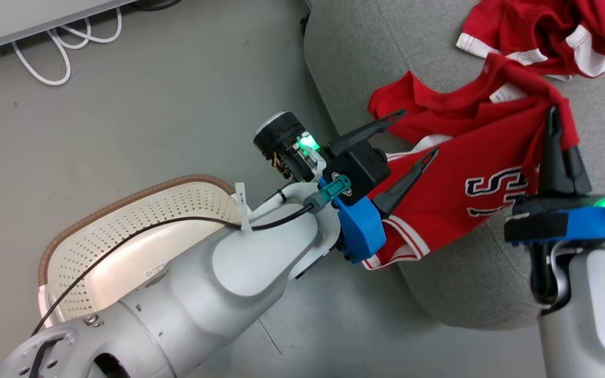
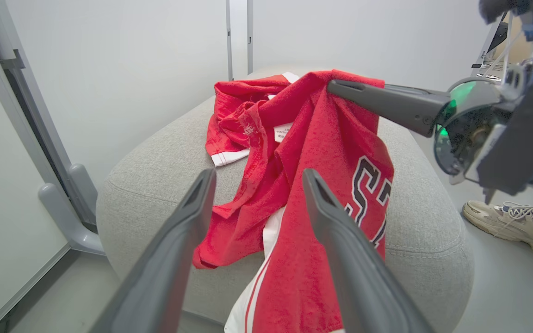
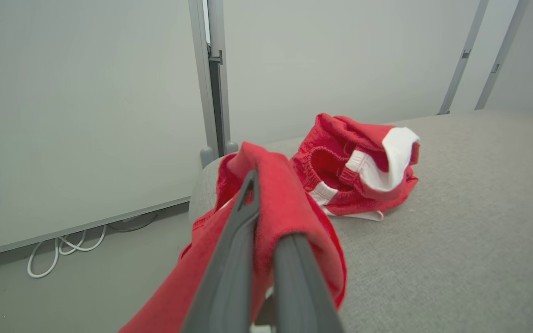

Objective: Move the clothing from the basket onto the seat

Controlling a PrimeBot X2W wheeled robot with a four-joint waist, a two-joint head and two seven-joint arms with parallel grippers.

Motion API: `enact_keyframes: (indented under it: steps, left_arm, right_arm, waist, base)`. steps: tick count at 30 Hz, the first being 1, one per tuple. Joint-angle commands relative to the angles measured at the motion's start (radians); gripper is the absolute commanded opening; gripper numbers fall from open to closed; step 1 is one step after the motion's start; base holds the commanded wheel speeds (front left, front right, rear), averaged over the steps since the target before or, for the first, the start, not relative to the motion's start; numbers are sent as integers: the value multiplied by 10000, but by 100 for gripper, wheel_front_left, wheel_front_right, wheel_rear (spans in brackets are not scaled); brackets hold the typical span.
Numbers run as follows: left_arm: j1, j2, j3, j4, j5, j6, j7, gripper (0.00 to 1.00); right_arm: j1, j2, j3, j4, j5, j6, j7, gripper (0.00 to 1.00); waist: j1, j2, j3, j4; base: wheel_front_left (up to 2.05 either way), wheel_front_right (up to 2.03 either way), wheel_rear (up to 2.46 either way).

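Note:
A red jersey (image 1: 460, 178) with black white-edged numerals drapes over the grey seat's (image 1: 344, 52) near edge, its hem hanging down the side. My right gripper (image 1: 553, 118) is shut on the jersey's upper fold (image 3: 289, 203) and lifts it off the cushion. My left gripper (image 1: 419, 132) stands open over the jersey's left part, with nothing between its fingers (image 2: 315, 185). A second red garment (image 1: 544, 31) with white trim lies bunched farther back on the seat (image 3: 456, 231). The cream basket (image 1: 139, 226) sits on the floor at lower left, partly hidden by my left arm.
White cables (image 1: 66, 58) lie on the grey floor below a pale wall panel at upper left. A person's shoe (image 2: 511, 222) stands on the floor beyond the seat's right side. Grey upright posts (image 3: 211, 78) rise behind the seat.

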Motion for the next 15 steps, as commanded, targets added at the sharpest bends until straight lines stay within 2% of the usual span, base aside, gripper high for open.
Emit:
enact_keyframes:
  steps: [1,8,15]
  left_arm:
    - [-143,33,28,41,-19,52,-23,100]
    - [-411,33,263,-254,158,192,-28,100]
    - [-856,92,562,-250,586,338,-28,100]
  right_arm:
    - [-200,-95,27,-95,-42,-3,0,0]
    - [-1614,-977,290,-569,-98,-3,2,0]
    - [-3827,-2396,-443,-1279,191,-5,0,0]
  waist:
    - [0,0,39,29]
    - [0,0,656,289]
    - [0,0,1828,525]
  base:
    - [0,0,0]
    - [0,0,0]
    - [0,0,0]
